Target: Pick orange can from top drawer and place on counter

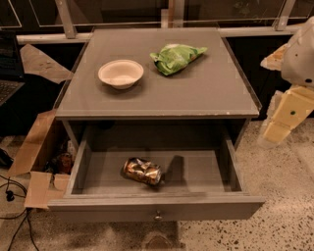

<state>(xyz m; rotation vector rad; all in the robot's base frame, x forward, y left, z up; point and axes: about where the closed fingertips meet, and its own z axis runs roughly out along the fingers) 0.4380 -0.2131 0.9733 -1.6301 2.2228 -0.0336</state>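
Office or robot-lab test area, not a home. Speckled terrazzo-type floor (289, 206) at 4 o'clock. Glass partition (122, 12) with slanted metal posts runs along 12 o'clock. What looks like a laptop (7, 83) sits at the 9 o'clock edge. Open cardboard box (37, 147) and loose cables (12, 196) lie at 8 o'clock beside a plain grey cabinet with a counter (206, 88) mid-frame. Cream robot gripper (284, 117) hangs at 3 o'clock, just right of the counter.
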